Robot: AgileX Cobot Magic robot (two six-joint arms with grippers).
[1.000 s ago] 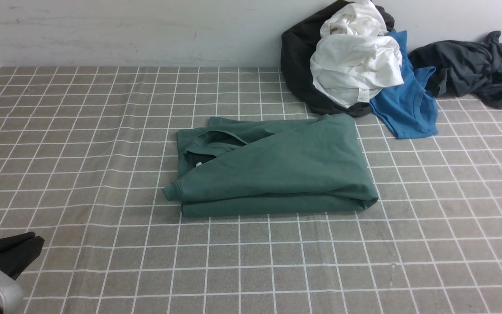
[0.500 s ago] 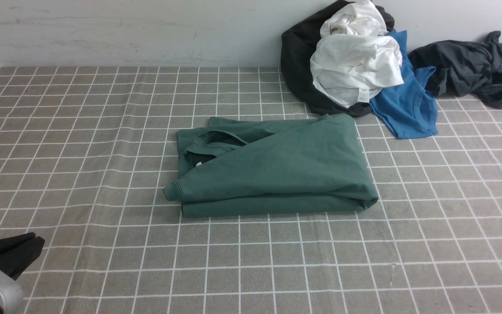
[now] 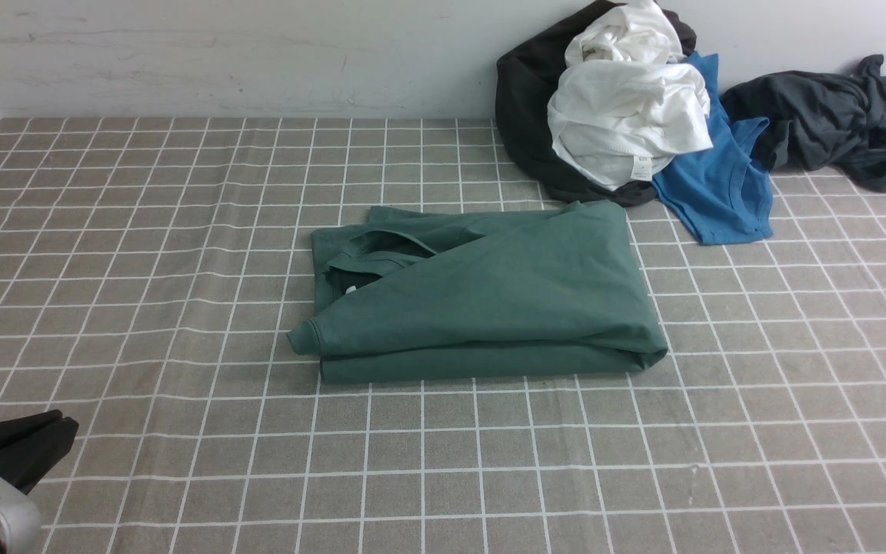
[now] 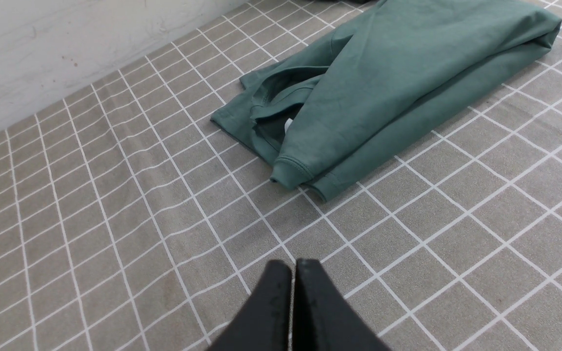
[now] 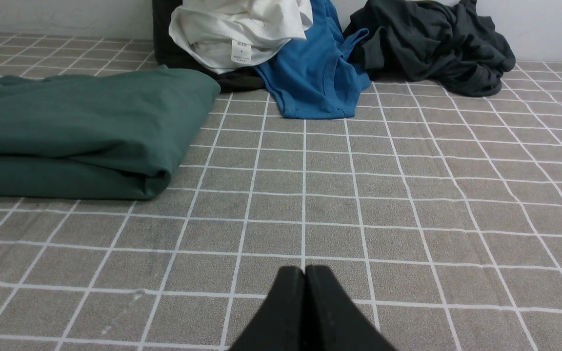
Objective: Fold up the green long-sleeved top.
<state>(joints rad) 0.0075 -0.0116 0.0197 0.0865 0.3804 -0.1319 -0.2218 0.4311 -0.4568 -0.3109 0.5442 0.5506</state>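
The green long-sleeved top lies folded into a thick rectangle in the middle of the checked cloth, neck opening and a ribbed cuff at its left end. It also shows in the left wrist view and the right wrist view. My left gripper sits at the near left corner, well apart from the top, jaws shut with nothing between them. My right gripper is out of the front view; its jaws are pressed together and empty, over bare cloth to the right of the top.
A heap of clothes lies at the back right against the wall: a black garment, a white one, a bright blue T-shirt and a dark grey garment. The checked tablecloth covers the table.
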